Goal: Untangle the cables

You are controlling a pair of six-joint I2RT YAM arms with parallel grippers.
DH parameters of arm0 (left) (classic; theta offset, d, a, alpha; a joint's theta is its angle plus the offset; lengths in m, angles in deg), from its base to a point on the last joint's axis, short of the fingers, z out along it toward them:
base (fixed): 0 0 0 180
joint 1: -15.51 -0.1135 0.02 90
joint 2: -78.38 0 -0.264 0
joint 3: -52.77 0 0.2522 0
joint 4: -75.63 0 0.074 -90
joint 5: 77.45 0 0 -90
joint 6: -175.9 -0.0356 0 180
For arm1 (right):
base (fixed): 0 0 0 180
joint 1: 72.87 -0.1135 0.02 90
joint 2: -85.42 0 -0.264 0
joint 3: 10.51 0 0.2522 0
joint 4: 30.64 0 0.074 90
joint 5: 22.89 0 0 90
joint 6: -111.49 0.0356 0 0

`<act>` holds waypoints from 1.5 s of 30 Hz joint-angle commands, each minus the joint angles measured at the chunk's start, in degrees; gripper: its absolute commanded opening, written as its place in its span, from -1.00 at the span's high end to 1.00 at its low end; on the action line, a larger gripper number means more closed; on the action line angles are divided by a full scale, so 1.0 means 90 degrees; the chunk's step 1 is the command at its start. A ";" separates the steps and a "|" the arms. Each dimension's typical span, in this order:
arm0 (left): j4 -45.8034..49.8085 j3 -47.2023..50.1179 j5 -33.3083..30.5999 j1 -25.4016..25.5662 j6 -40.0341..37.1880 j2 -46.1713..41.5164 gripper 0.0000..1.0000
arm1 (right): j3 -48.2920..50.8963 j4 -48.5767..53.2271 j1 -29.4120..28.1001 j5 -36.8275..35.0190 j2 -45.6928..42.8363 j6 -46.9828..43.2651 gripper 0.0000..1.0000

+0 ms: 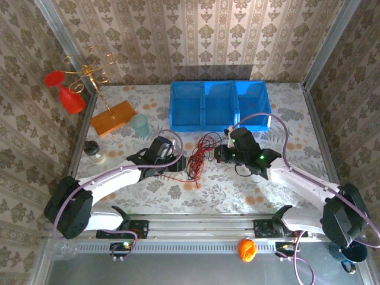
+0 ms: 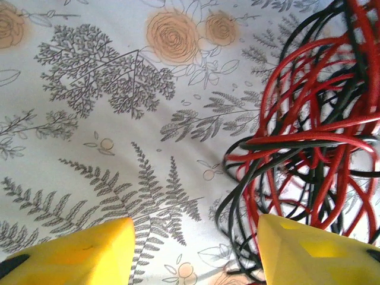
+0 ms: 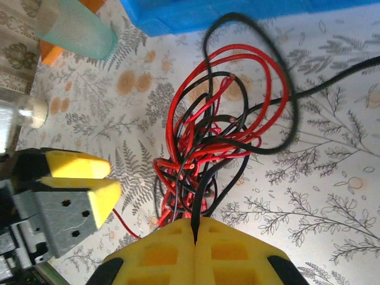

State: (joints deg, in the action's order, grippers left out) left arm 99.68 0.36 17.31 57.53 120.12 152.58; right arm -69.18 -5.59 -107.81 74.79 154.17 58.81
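The cables point(image 1: 202, 153) lie as one tangle of thin red and black wires mid-table, between my two grippers. My left gripper point(image 1: 180, 164) is just left of the heap. In the left wrist view its yellow fingers point(image 2: 77, 255) stand apart and the gripper point(image 2: 193, 255) is open. Black loops of the cables point(image 2: 309, 136) lie below the right finger. My right gripper point(image 1: 222, 155) is at the heap's right side. Its gripper point(image 3: 196, 228) is shut on one black cable that rises out of the tangle point(image 3: 214, 136). The left gripper point(image 3: 89, 181) shows beside the heap.
A blue divided bin point(image 1: 219, 105) stands behind the tangle. A teal cup point(image 1: 141, 124), an orange board point(image 1: 113, 117) and a small bottle point(image 1: 92, 148) are at the back left. A gold stand with red pieces point(image 1: 89, 74) is in the far left corner.
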 commanded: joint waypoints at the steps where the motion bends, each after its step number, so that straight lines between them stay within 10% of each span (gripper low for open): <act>1: 0.0270 -0.0143 -0.0140 0.0015 -0.0152 -0.0053 -0.16 | -0.0277 0.0516 -0.0034 -0.0263 -0.0196 -0.0344 1.00; 45: 0.0166 -0.0207 0.0136 0.0194 0.0030 -0.0290 -0.31 | -0.2151 0.2073 -0.0029 -0.0846 -0.0652 -0.1501 1.00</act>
State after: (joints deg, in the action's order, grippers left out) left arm 100.73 -2.35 18.55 58.98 120.21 150.83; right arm -85.85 10.87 -107.89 68.74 150.79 46.89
